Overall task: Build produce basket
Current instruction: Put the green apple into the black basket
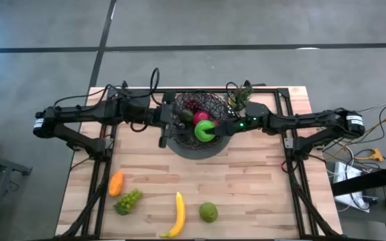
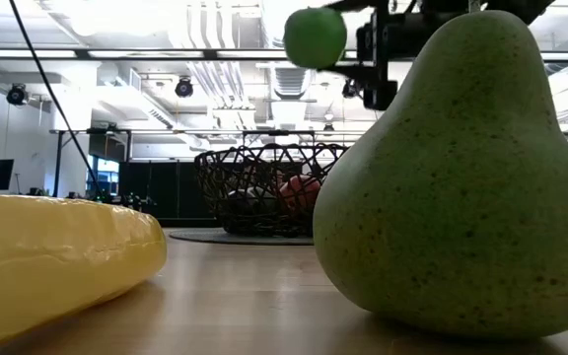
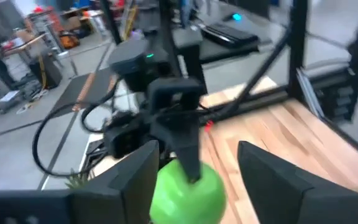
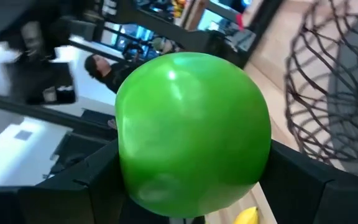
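Basket of dark brown criss-crossed wire (image 1: 203,107), seen from above, sits on a flat grey round mat (image 1: 194,147) at the table's twelve o'clock edge. Right gripper (image 1: 211,130) is clamped on a glossy green apple (image 1: 204,130) over the basket's six o'clock rim; left gripper (image 1: 168,124) is at nine o'clock, fingers apart. Orange piece (image 1: 115,183), green grapes (image 1: 129,201), yellow banana (image 1: 177,215) and a speckled green pear (image 1: 208,212) lie along six o'clock.

Low view: pear (image 2: 461,177) looms close, apple (image 2: 315,37) high above the basket (image 2: 269,189).

Right wrist view: apple (image 4: 191,132) between the fingers (image 4: 319,183).
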`<move>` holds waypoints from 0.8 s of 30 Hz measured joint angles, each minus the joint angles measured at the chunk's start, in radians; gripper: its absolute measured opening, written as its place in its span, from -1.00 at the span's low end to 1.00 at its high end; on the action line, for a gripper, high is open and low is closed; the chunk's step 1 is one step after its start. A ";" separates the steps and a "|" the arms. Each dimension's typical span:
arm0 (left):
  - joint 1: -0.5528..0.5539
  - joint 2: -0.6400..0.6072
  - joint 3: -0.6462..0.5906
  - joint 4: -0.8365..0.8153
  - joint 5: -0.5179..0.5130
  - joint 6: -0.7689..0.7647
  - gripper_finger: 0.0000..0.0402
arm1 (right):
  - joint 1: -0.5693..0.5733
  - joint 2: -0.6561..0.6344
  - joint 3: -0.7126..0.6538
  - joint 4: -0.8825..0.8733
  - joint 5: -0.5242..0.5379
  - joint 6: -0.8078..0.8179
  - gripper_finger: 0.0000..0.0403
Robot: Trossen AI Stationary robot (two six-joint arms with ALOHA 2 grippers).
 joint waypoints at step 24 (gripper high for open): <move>-0.075 0.095 -0.008 -0.023 -0.085 0.232 0.71 | -0.045 0.033 0.014 0.007 -0.002 0.051 0.43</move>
